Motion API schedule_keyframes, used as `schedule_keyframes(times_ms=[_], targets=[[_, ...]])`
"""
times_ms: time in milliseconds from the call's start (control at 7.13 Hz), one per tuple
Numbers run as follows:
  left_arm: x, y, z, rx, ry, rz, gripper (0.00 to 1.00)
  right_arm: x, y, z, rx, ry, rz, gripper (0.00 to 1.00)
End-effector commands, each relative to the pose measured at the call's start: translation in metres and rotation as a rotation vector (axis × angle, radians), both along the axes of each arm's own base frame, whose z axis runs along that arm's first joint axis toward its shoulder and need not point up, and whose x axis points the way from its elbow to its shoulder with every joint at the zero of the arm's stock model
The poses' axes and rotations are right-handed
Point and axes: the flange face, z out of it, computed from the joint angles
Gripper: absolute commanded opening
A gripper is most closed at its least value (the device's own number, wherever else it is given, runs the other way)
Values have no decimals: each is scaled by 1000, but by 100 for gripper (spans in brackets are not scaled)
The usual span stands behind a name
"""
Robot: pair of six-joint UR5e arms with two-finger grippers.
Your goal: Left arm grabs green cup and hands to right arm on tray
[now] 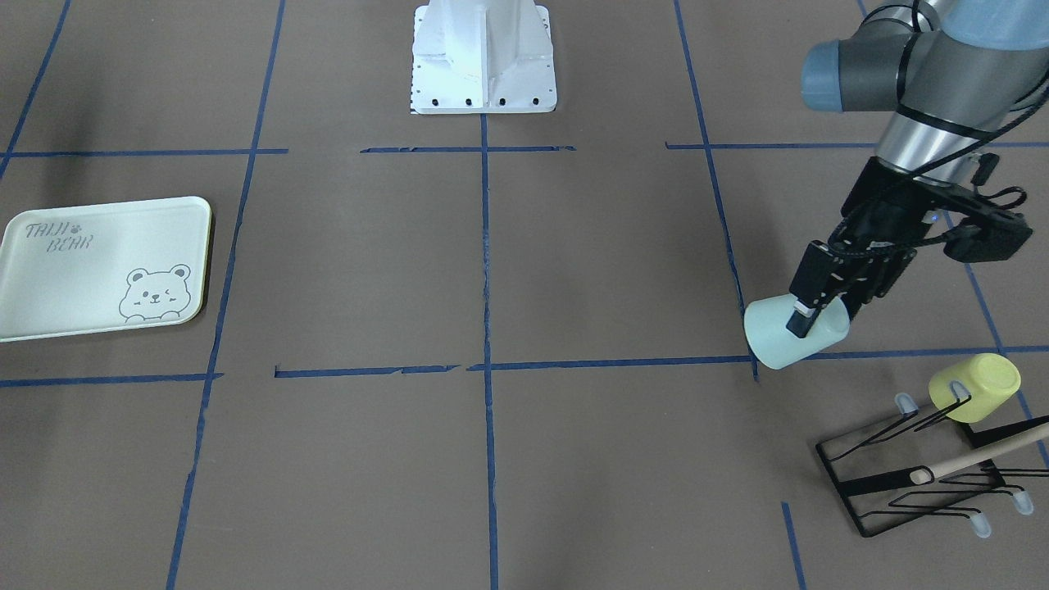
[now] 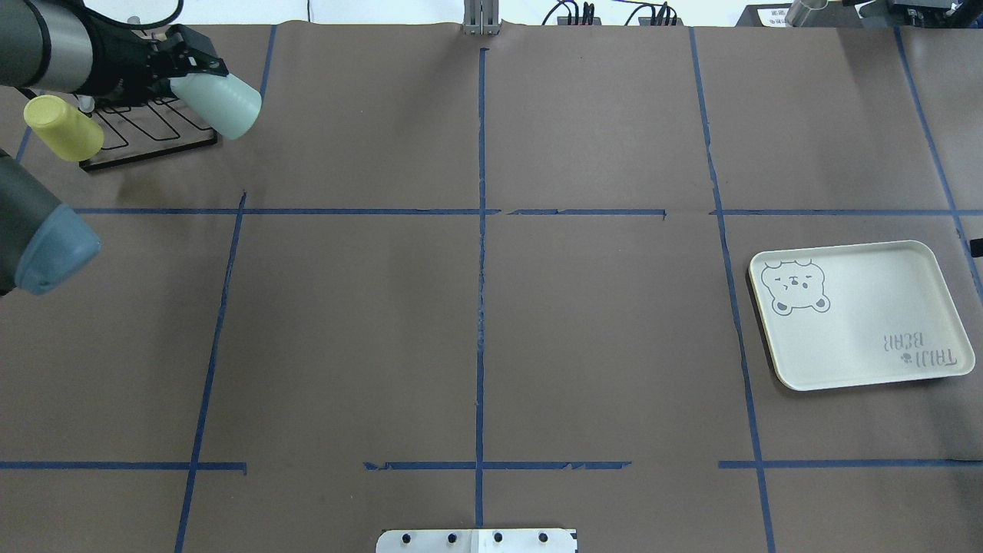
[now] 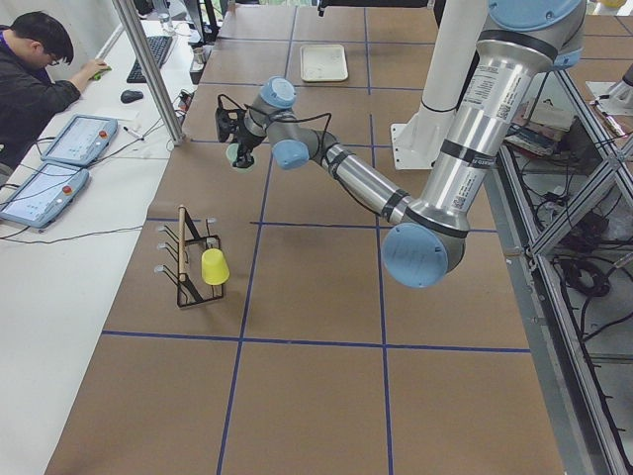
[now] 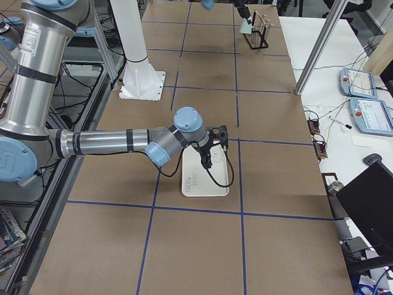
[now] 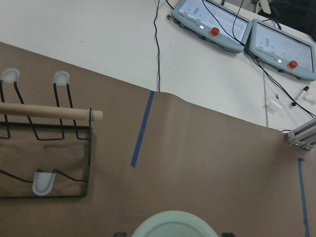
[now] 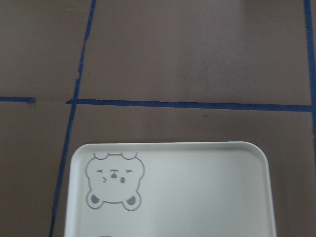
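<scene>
Pale mint plastic fills my left gripper (image 1: 805, 318), which is clamped on the green cup (image 1: 772, 338); the cup hangs above the table just beside the black wire rack (image 1: 918, 479), on the side toward the table's middle; its long axis is tipped far off upright, nearer level, the wider end pointing away from the rack; a yellow-green cup (image 1: 979, 387) sits on a rack prong; the tray (image 2: 860, 338) lies flat well apart from the rack, my right gripper (image 4: 205, 161) over it, open; brown paper (image 2: 345, 330) crossed by blue tape lines (image 2: 481, 307) covers the table; beyond the rack a white bench (image 5: 98, 29) carries teach pendants (image 5: 210, 22), an operator (image 3: 35, 79) seated there.
</scene>
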Motion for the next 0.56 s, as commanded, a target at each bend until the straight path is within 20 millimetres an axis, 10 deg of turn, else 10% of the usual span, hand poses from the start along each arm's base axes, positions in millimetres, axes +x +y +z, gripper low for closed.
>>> schedule_keyframes(times_ms=[0,421], targets=[[49,33,-27,-50,208,28,39,-43,-5,-55,-6,-215,52,100],[88,81,-81,-100,524,104,39,-123,-13,-142,-55,-520,100,100]])
